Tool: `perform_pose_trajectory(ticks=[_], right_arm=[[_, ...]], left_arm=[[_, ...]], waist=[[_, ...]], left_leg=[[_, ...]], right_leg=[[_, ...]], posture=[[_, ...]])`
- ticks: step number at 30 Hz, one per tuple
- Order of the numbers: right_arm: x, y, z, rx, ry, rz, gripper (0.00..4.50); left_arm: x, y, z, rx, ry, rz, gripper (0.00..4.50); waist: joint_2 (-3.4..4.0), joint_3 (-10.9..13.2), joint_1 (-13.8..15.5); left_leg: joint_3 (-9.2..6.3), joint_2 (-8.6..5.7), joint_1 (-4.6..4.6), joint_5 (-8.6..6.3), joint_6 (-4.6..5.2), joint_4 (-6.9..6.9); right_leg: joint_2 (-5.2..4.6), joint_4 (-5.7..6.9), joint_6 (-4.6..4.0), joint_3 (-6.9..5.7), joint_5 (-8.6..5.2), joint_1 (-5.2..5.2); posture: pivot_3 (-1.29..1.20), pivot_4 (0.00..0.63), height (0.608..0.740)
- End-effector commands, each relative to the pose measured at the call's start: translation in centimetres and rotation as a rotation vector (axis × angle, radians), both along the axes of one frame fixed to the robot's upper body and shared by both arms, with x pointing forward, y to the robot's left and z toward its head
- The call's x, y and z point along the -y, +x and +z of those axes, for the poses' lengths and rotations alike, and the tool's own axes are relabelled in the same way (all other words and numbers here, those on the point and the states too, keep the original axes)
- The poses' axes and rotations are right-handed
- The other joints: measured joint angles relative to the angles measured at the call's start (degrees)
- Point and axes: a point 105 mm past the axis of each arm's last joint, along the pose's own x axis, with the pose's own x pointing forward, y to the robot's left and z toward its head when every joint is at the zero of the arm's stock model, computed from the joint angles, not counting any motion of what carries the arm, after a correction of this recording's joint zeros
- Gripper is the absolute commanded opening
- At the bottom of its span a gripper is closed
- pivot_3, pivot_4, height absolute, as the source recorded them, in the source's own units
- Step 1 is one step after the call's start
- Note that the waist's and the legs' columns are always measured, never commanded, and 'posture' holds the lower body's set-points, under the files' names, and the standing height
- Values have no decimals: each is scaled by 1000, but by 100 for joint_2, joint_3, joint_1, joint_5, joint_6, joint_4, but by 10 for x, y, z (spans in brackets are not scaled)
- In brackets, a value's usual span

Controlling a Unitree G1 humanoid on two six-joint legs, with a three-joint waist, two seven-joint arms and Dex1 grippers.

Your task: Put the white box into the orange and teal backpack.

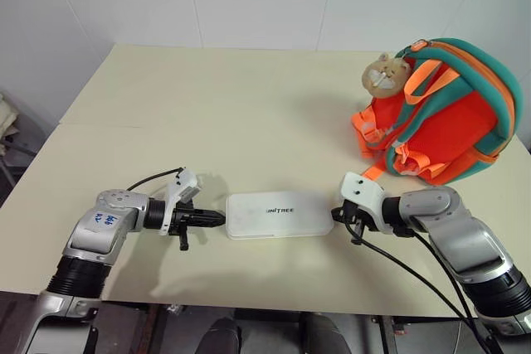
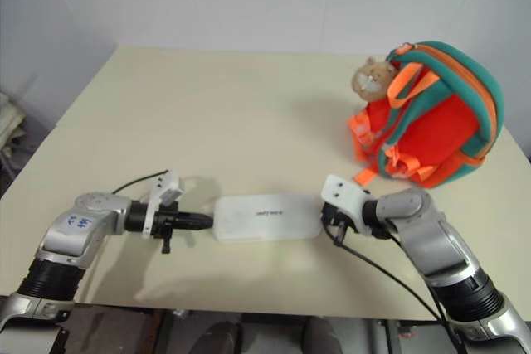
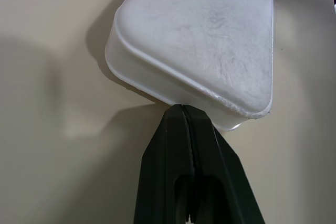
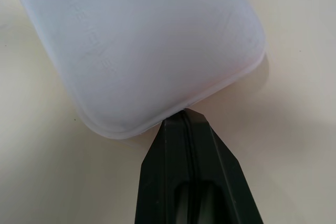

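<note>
Near the table's [image 1: 249, 105] front edge, toward its left side, the left gripper [image 1: 217, 219] lies low and points right, its two black fingers [image 3: 173, 161] pressed together with nothing between them; the left wrist view shows their joined tips touching the short left end wall of the white box [image 1: 279, 215]. That box lies flat on the tabletop close to the front edge, about midway along it, long side running left to right, dark lettering facing up. At its right end the right gripper [image 1: 338, 214] points left, and the right wrist view shows its fingers [image 4: 173, 156] likewise shut tight on nothing, tips meeting the box's rounded end. So the box sits between the two closed grippers, each touching one short end. Toward the table's right edge and farther back, well apart from the box, the orange and teal backpack [image 1: 448, 126] stands with a tan plush toy [image 1: 385, 74] at its upper left.
</note>
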Motion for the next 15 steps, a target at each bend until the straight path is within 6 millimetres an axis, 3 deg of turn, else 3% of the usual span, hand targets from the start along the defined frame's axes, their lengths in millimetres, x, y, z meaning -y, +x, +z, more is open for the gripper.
perform_pose_trajectory(ticks=[1, 15], right_arm=[[-44, -29, 7, -24, 98, 254, 120], [-15, -18, 13, 23, 42, 170, 120]], left_arm=[[41, -19, -8, -14, -52, -174, 0], [11, 0, 10, 80, 4, -85, 0]], waist=[[0, 0, 3], [2, 2, -9]], left_leg=[[0, 0, 0, 0, 0, 0], [-1, 2, -8, 0, 0, 0]], right_leg=[[0, 0, 0, 0, 0, 0], [1, -5, 0, -3, 1, -6]], posture=[[0, 150, 740], [0, 150, 740]])
